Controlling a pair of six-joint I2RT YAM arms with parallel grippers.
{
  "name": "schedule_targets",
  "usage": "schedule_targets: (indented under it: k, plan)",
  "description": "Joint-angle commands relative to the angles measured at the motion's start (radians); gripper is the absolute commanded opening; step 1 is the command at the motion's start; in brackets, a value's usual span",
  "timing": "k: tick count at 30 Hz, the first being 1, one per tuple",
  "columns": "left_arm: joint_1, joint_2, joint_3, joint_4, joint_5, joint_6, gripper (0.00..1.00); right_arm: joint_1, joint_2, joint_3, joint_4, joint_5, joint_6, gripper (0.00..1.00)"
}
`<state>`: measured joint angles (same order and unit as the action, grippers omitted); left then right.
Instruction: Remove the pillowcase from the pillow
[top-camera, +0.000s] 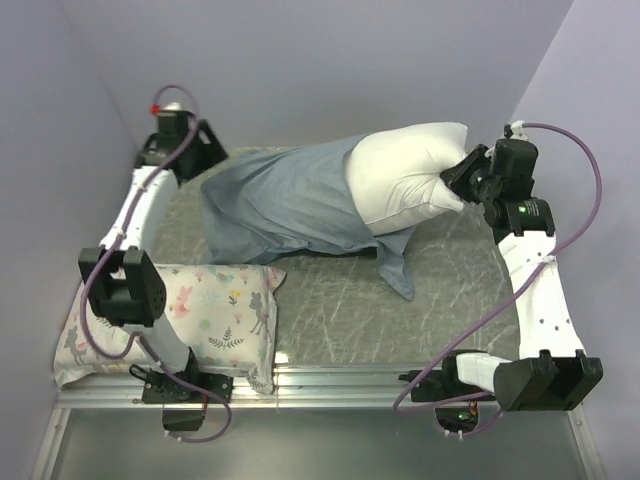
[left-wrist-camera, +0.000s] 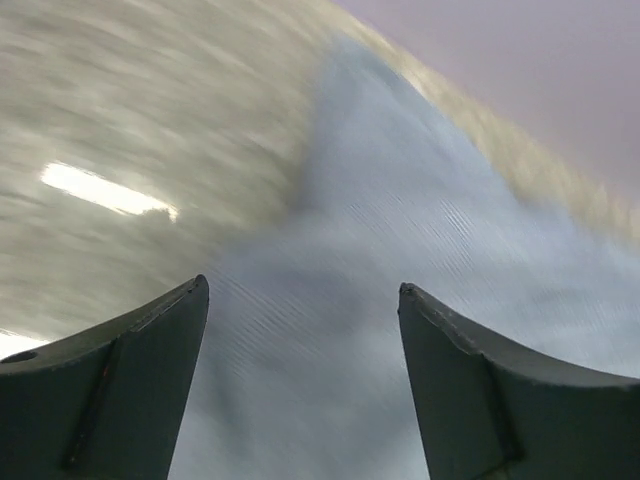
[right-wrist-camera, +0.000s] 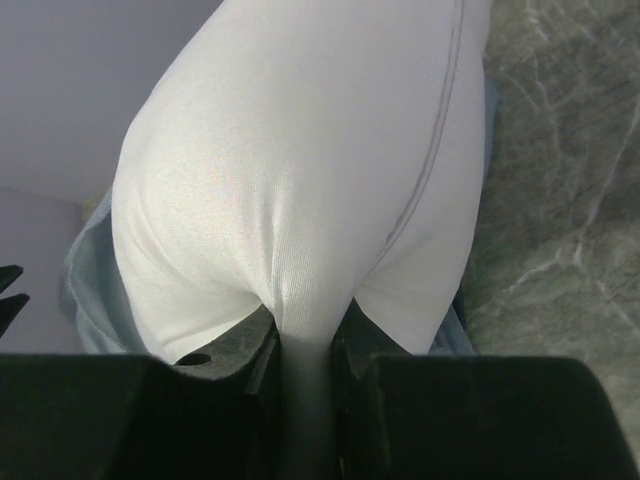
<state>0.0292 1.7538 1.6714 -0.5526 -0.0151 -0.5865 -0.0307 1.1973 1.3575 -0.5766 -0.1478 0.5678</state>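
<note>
White pillow (top-camera: 405, 175), half bared, is held up above the right of the tabletop (top-camera: 450, 290), the middle of its end pinched in the right jaws, likely to anchor it. Slate-blue pillowcase (top-camera: 280, 205) trails leftward off it; left jaws hover spread above the cloth's far end, holding nothing.

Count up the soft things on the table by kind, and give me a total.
Pillows: 2, the plain white pillow and the printed pillow
Pillowcases: 1, the blue-grey pillowcase, part-way off the white one
Total: 3
</note>
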Motion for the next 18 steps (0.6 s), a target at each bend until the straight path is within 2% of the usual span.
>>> schedule_targets:
  k: [1,4,5,8,14,18]
  plan:
    - [-0.194,-0.157,-0.059,-0.004,-0.012,0.085,0.82,0.026,-0.012,0.063,0.124,0.146,-0.039,0.00]
    - [-0.365,-0.252,-0.197,0.000,-0.078,0.083,0.82,0.058,-0.005,0.071,0.124,0.166,-0.045,0.00]
    - [-0.365,-0.267,-0.222,0.002,-0.088,0.080,0.82,0.061,-0.004,0.068,0.124,0.165,-0.046,0.00]
    - [-0.477,-0.322,-0.309,0.009,-0.089,0.065,0.81,0.072,-0.010,0.058,0.130,0.168,-0.046,0.00]
    - [-0.561,-0.335,-0.423,0.046,-0.072,0.033,0.82,0.087,-0.005,0.043,0.139,0.168,-0.045,0.00]
    - [-0.574,-0.317,-0.464,0.071,-0.072,0.008,0.82,0.095,-0.005,0.043,0.138,0.175,-0.051,0.00]
